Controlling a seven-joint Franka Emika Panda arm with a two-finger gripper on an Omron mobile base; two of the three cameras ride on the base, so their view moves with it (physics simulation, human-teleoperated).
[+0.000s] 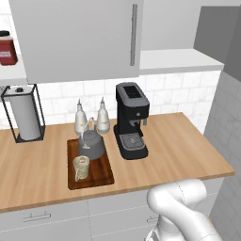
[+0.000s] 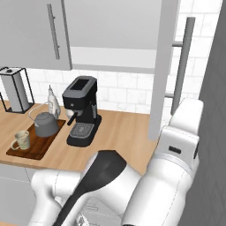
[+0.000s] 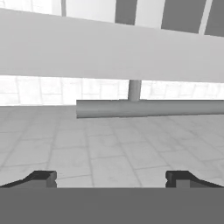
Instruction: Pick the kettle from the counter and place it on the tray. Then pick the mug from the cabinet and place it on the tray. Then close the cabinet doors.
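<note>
The dark grey kettle point(image 1: 91, 146) point(image 2: 45, 124) stands on the dark brown tray point(image 1: 101, 176) point(image 2: 37, 148) on the wooden counter point(image 1: 179, 146) point(image 2: 123, 132). The beige mug point(image 1: 81, 167) point(image 2: 21, 140) stands on the same tray, in front of the kettle. The cabinet point(image 1: 174, 60) point(image 2: 114, 57) shows its white shelf. Its right door point(image 2: 163, 66) stands swung out, edge-on. In the hand view my gripper point(image 3: 111, 179) is open, and that door's metal bar handle point(image 3: 148, 108) point(image 2: 183, 62) lies just ahead of the fingertips point(image 3: 43, 178), not between them. The left door point(image 1: 75, 37) point(image 2: 31, 31) faces me.
A black coffee machine point(image 1: 132, 120) point(image 2: 81, 108) stands right of the tray. Two white bottles point(image 1: 92, 120) are behind the tray, and a paper towel holder point(image 1: 23, 117) point(image 2: 15, 90) is at the far left. A red jar point(image 1: 6, 49) sits on another shelf, left of the cabinet. A grey wall point(image 1: 226, 108) bounds the right side.
</note>
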